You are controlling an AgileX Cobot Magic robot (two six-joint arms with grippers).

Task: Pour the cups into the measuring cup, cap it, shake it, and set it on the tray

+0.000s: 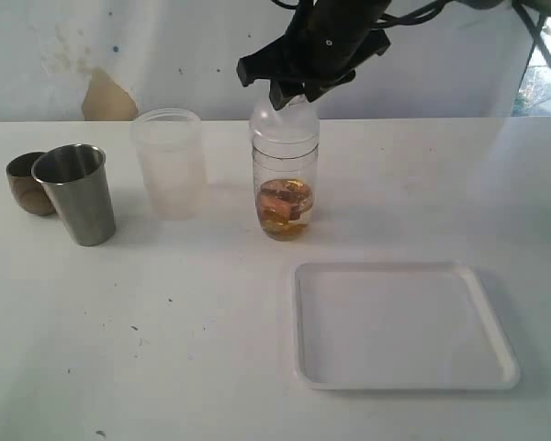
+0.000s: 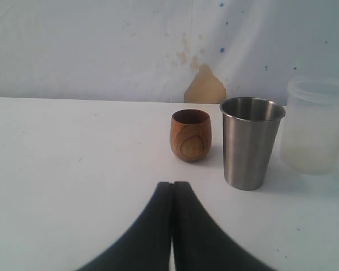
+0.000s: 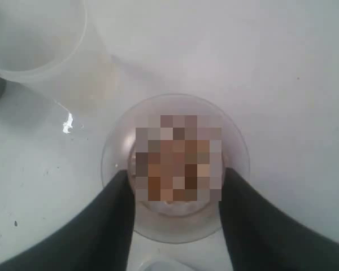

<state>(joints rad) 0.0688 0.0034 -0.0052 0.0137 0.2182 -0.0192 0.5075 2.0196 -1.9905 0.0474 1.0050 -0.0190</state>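
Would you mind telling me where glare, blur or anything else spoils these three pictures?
Exterior view: window light leaves a pale sheen on the table at far right. Left wrist view: evenly lit, the steel tumbler sharp. Right wrist view: a pixelated block hides what is in the measuring cup.

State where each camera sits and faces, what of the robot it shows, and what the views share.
Exterior: off the arms, looking across the table at the tall clear plastic measuring cup and flat white rectangular tray; right gripper shows above.
Left wrist: low, facing the wall; shut left gripper in the foreground, small brown wooden cup and shiny steel tumbler beyond.
Right wrist: straight down; right gripper's fingers clasp the clear dome lid.
Shared: the frosted translucent plastic cup, in all three.
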